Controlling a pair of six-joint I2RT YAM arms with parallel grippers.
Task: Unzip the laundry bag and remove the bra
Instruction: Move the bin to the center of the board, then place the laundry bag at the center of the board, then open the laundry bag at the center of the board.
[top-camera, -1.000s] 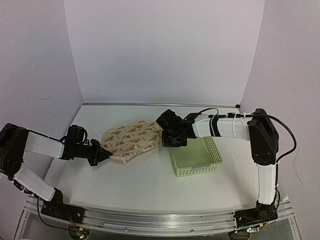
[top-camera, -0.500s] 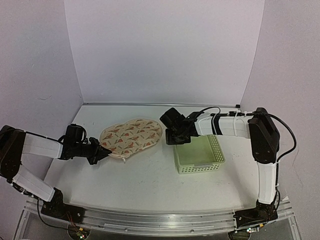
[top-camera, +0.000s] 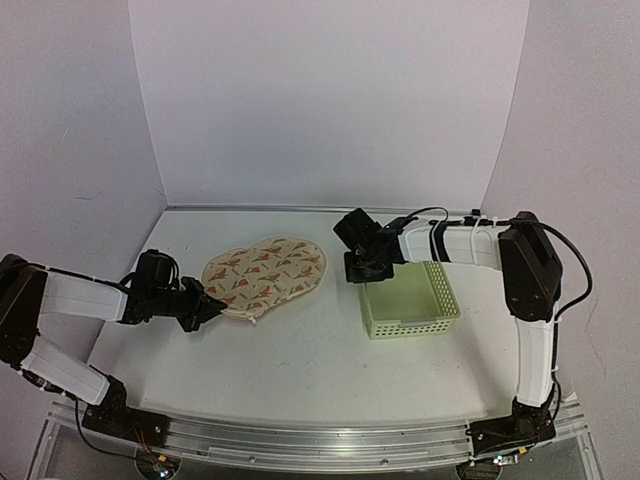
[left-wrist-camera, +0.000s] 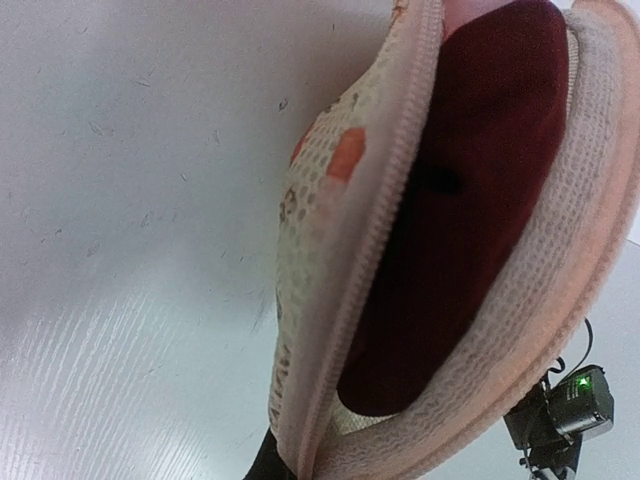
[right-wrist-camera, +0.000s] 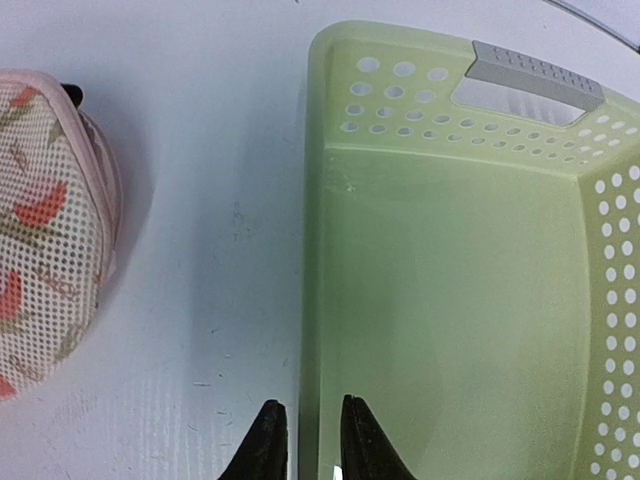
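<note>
Unzip step: bag (top-camera: 265, 275) left of counter centre, rim gaping, bra (left-wrist-camera: 470, 200) showing. My left end effector (top-camera: 208, 308) pinches its rim. My right end effector (right-wrist-camera: 305, 440), slightly spread, straddles basket (right-wrist-camera: 312, 200) wall. Next, I'd reach in for bra.

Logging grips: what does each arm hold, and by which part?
Left fingers pinch the bag at its left-end rim. Right fingers straddle the basket wall; whether they grip it cannot be told.

The oval, cream mesh laundry bag (top-camera: 265, 275) with red-and-green print lies left of centre, its unzipped rim gaping over a dark red bra (left-wrist-camera: 470, 200).
</note>
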